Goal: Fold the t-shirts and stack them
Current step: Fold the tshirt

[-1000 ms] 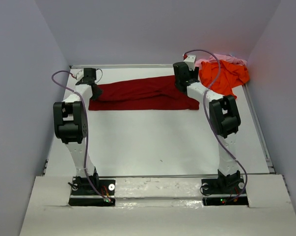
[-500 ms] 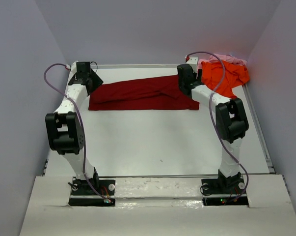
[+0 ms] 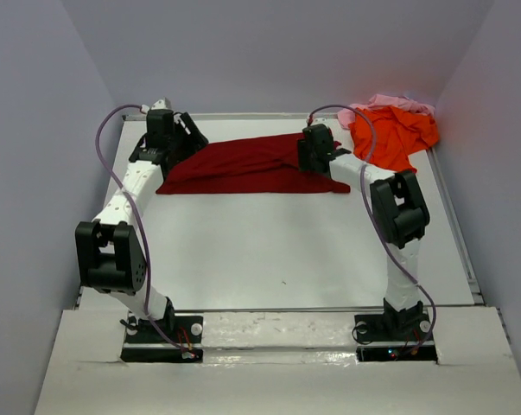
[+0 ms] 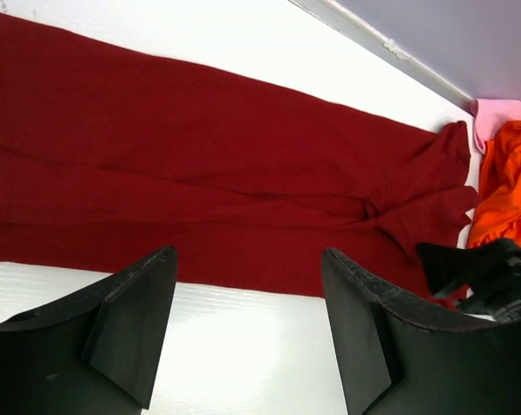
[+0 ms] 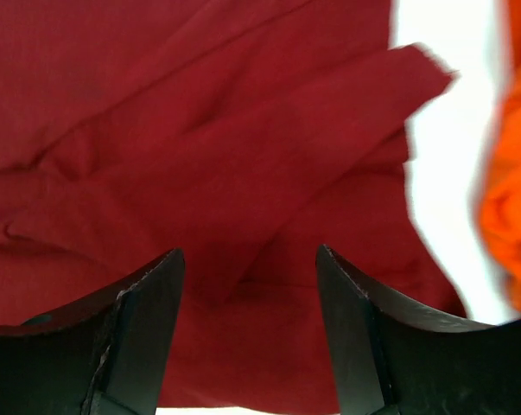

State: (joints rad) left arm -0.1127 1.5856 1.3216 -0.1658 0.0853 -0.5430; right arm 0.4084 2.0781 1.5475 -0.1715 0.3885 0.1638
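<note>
1. Left pincer point(image 4: 247, 259) hangs released, jaws spread wide and nothing between them, right at the left end of the dark red shirt point(image 3: 251, 164).
2. Over to the right pincer point(image 5: 247, 255): jaws parted as well, gripping nothing, poised just above the dark red shirt's right end, where a sleeve point(image 5: 355, 112) lies folded over the cloth.
3. And the dark red shirt itself lies flat in one long band, creased lengthwise, running from one pincer to the other.
4. Just right of it sits the orange shirt point(image 3: 394, 134), crumpled in a heap, with a strip of bare white showing between the two.
5. Behind the orange heap, farther back than the dark red shirt, the pink shirt point(image 3: 381, 102) peeks out.
6. Underneath it all is a white, matte table point(image 3: 260, 251), its top running from the dark red shirt's near edge down to the arm bases point(image 3: 161, 330).
7. A raised rim point(image 3: 243, 115) lines the table just beyond the dark red shirt.
8. Plain pale lilac-grey walls point(image 3: 277, 52) close in behind the dark red shirt and on both sides of it.
</note>
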